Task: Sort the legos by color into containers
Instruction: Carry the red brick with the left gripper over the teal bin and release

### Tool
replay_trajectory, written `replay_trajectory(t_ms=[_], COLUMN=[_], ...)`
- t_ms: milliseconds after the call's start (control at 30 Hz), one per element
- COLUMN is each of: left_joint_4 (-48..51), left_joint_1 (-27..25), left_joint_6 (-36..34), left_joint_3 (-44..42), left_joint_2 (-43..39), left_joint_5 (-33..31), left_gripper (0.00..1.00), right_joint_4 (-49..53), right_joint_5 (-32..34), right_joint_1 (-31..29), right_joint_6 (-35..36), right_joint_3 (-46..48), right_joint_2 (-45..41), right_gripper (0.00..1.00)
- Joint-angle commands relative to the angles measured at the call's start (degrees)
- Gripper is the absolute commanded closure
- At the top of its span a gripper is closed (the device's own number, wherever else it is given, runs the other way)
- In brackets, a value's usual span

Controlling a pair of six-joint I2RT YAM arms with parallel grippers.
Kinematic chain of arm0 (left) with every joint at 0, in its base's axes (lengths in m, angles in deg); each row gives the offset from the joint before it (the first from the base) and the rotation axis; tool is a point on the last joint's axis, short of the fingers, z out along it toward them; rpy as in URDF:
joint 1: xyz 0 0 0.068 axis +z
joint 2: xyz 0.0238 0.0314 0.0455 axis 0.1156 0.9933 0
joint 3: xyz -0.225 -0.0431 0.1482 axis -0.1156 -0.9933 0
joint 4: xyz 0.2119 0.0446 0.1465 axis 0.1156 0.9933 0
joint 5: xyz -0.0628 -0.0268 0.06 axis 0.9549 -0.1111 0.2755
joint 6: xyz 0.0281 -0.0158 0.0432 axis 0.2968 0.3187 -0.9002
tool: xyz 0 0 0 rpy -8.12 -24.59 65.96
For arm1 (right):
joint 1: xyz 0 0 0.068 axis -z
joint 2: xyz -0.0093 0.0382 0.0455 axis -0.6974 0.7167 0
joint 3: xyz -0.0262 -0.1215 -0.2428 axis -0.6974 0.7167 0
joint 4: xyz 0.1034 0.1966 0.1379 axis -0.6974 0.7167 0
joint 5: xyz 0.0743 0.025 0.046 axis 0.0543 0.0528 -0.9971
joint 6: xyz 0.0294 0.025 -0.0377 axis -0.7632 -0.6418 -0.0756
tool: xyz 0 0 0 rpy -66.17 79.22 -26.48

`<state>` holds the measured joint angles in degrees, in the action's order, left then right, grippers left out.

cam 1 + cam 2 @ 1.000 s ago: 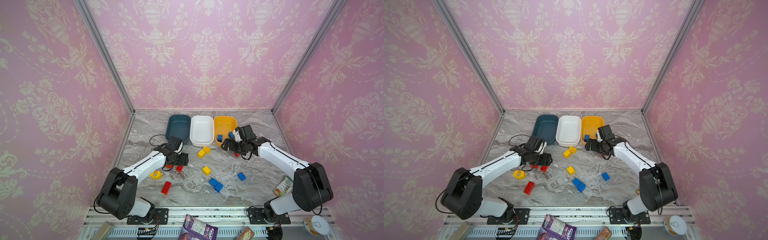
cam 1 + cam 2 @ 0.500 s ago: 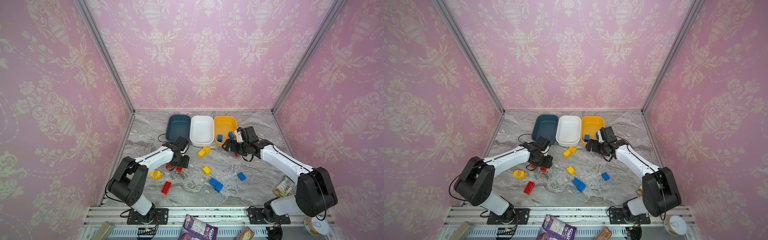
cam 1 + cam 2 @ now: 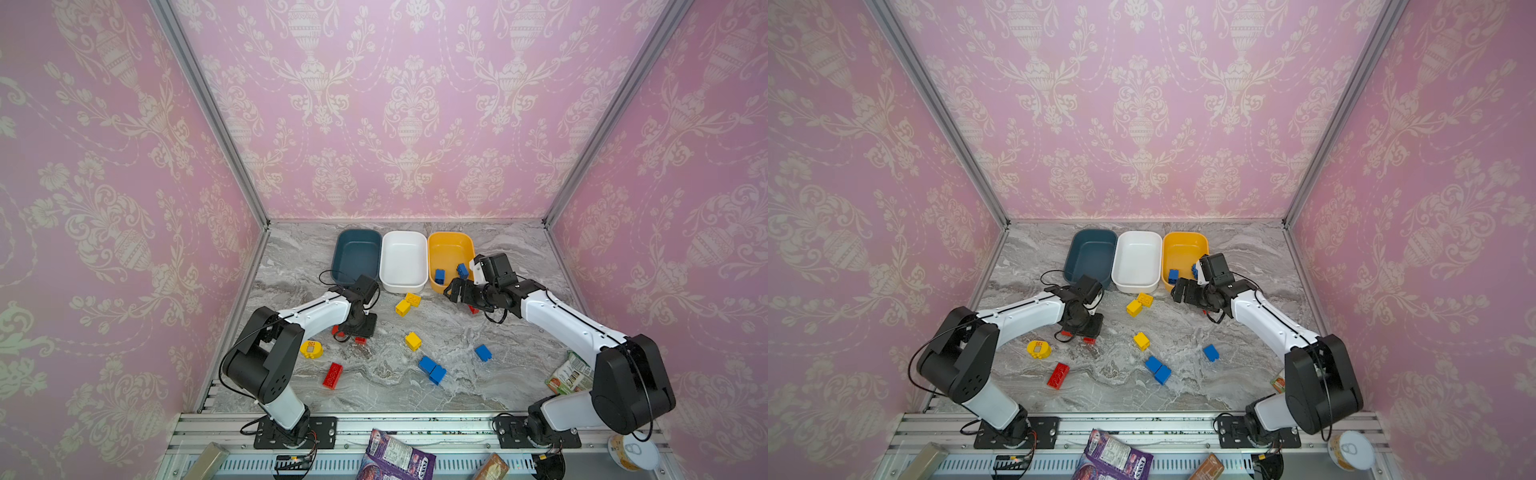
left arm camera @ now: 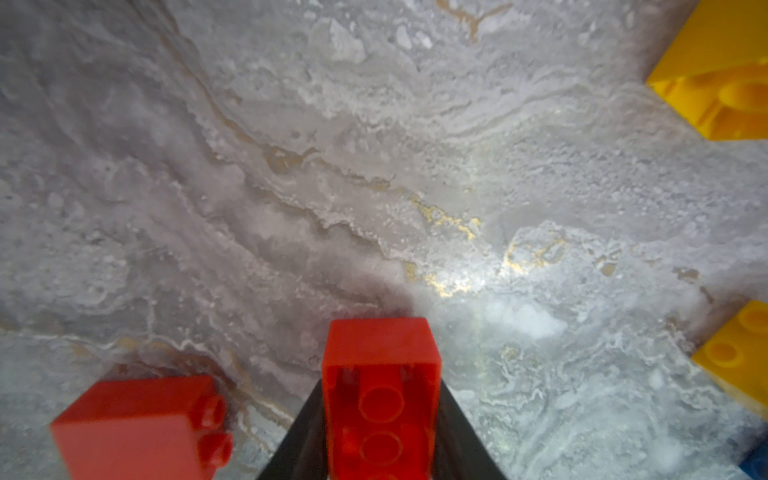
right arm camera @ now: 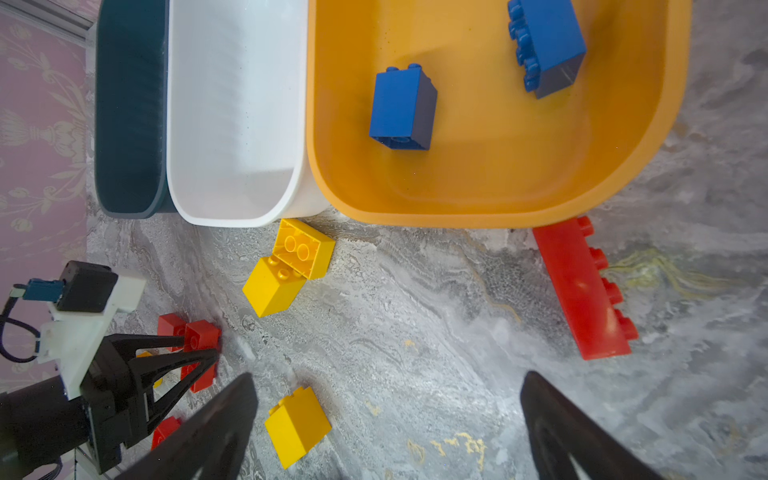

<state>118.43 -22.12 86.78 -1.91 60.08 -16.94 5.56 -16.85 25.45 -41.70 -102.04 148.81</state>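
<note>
Legos (image 3: 412, 340): most loose on surface (image 5: 415, 311), 2 blue bricks (image 5: 401, 108) in yellow-orange tub (image 5: 457, 216). Left gripper (image 4: 380, 388) clenched on red brick (image 4: 380, 353); right gripper (image 5: 386, 378) wide open, empty, nr that tub.

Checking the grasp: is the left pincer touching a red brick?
Touching. In the left wrist view the left pincer clamps the red brick on both sides.
</note>
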Motion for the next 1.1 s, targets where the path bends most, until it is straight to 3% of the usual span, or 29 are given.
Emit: replay_trajectory(t_ms=[0, 133, 633, 1067], left_joint_4=[0.14, 0.26, -3.25, -12.64], left_joint_1=[-0.42, -0.43, 1.23, 11.02], left_joint_6=[-0.63, -0.49, -0.21, -4.77], left_joint_3=[-0.42, -0.29, 4.89, 19.66], left_joint_2=[0.56, -0.48, -12.10, -0.20], left_joint_5=[-2.10, -2.58, -9.09, -4.32], left_gripper=[0.68, 0.73, 0.71, 0.71], right_joint_4=[-0.21, -0.21, -0.39, -0.39], right_joint_5=[-0.66, -0.73, -2.20, -3.03], right_joint_1=[0.33, 0.40, 0.31, -0.90], right_joint_6=[-0.67, -0.83, -1.53, -2.17], right_joint_3=[0.65, 0.58, -0.16, -0.67], right_joint_2=[-2.02, -2.18, -2.13, -2.55], right_gripper=[0.00, 0.00, 0.00, 0.00])
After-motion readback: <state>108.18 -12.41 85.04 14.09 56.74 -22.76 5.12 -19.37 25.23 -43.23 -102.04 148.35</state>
